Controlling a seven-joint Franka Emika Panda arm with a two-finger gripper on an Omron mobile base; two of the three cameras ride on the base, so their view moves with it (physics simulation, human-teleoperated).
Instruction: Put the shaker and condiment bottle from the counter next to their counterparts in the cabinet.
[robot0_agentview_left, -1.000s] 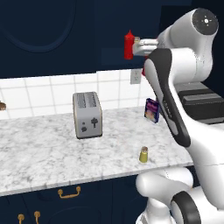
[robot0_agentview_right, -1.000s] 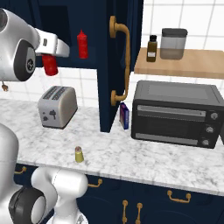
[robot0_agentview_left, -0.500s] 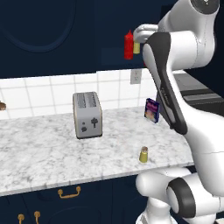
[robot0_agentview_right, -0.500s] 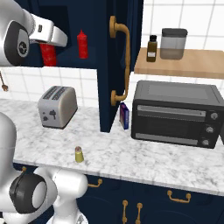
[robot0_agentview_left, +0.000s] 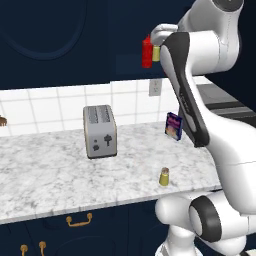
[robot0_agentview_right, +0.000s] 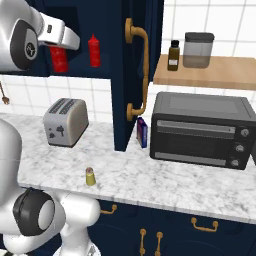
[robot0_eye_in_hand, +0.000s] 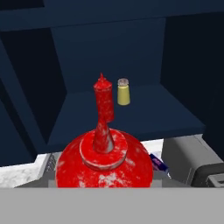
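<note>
Gripper (robot0_agentview_right: 59, 50) raised to the cabinet (robot0_eye_in_hand: 131, 118) opening, clamped on the red bottle (robot0_eye_in_hand: 105, 162), nozzle pointing up in front of the shelf. Twin bottle (robot0_eye_in_hand: 103, 101) and pale shaker (robot0_eye_in_hand: 123, 92) side by side on that shelf. Olive shaker (robot0_agentview_left: 164, 177) near the counter (robot0_agentview_left: 50, 175) edge, right of the toaster (robot0_agentview_left: 100, 131).

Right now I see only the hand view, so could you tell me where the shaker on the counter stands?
Observer: The shaker stands upright near the front edge of the counter, right of the toaster.
Operator: Thanks. Where is the cabinet door?
Observer: The cabinet door stands open, right of the held condiment bottle and apart from it.
Operator: And beyond it?
Observer: A wooden shelf carries a brown bottle and a grey jar.
</note>
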